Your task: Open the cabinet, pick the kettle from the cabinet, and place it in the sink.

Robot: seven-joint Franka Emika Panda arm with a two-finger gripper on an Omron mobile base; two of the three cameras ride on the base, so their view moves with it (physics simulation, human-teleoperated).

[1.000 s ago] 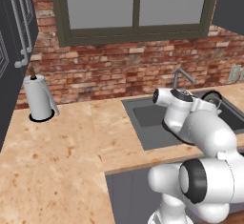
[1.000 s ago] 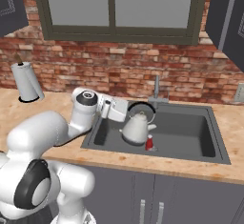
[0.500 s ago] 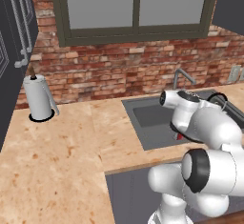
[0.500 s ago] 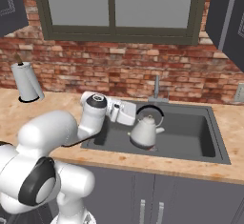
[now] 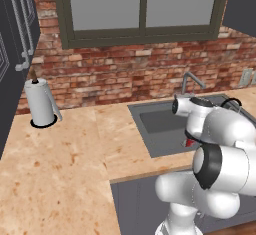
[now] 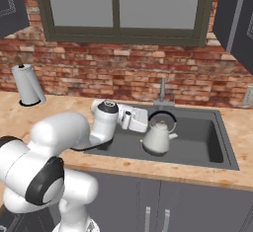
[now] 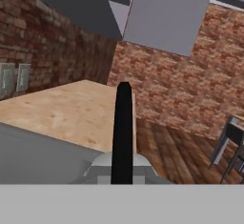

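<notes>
Jaws can't really be read: the fingers are hidden behind the hand in the right base view, so whether they're apart or pinched on the handle can't be told. The gripper is seen reaching sideways over the sink, with the arm folded low across the counter and the wrist laid roughly horizontal, hand pointing toward 3 o'clock in that view.

The kettle is seen upright inside the basin, just beside the hand at its 4 o'clock. Its short spout is aimed toward 3 o'clock, and the thin black arched handle runs over the lid, with its left end right at the hand. Whether the kettle base is touching the sink floor can't be made out.

In the hand view the black handle is seen dead centre, rising like a vertical bar above the grey lid.

The faucet stands at 12 o'clock from the kettle. A paper-towel roll stands well apart on the counter, off at 9 o'clock.
</notes>
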